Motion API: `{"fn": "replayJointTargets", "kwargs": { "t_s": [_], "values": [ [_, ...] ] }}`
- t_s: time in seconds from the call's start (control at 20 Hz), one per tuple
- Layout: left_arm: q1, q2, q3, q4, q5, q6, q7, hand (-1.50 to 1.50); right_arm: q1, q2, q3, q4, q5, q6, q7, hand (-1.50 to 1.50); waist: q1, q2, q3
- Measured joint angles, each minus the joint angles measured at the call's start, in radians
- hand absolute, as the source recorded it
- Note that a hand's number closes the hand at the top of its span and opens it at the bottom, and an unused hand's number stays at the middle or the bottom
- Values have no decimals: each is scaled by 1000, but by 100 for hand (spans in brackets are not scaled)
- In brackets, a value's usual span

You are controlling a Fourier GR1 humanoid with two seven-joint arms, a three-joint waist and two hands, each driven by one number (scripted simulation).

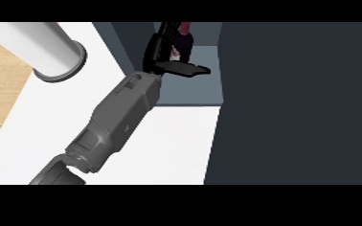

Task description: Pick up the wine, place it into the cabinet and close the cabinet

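Only one arm in head view: grey forearm (120, 115) comes in from the lower left edge and slants up toward the far middle. The left hand (160, 48) at its end is inside the open cabinet. The wine bottle (186, 37), dark red, sits in the cabinet opening at the far middle of the view, touching the right side of the hand. Black fingers (168, 31) run up its left side and cover part of it, and the thumb (185, 69) sticks out flat to the right on the near side of the bottle. The hand is open beside the bottle, fingers not closed on it. Only the upper right part of the bottle shows, plus a small pale patch between the fingers; the rest is hidden by the hand. Can't tell if the bottle base rests on the cabinet floor (194, 84), the grey-blue surface just near and below the hand. The cabinet door (283, 100), a dark slab, fills the right side of the view and stands open, right of the bottle and hand. The white counter (170, 143) lies under the forearm, near side. A white cylinder (39, 45) with a grey rim stands on the counter at far left, well apart from the hand. A strip of wood-coloured surface (10, 81) shows at the left edge.
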Motion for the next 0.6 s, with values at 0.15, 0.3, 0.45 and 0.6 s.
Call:
{"fn": "replayJointTargets", "kwargs": {
  "t_s": [0.15, 0.3, 0.45, 0.6],
  "values": [
    [33, -3, -26, -120, -20, 34, 56, -150, -3, -17, -4, -2, 2, -4, 10, -150, 11, -6, 1],
    [85, -14, -71, -258, -46, 85, 107, -150, 10, -14, 16, -6, 7, -10, 8, -150, 18, -9, 1],
    [141, -19, -122, -418, -62, 156, 186, -150, 2, -21, 19, -6, 10, -18, 15, -150, 22, -12, 1],
    [225, -17, -187, -580, -67, 245, 243, -150, -8, -26, 20, -4, 11, -18, 15, -150, 20, -10, 2]
  ]
}}
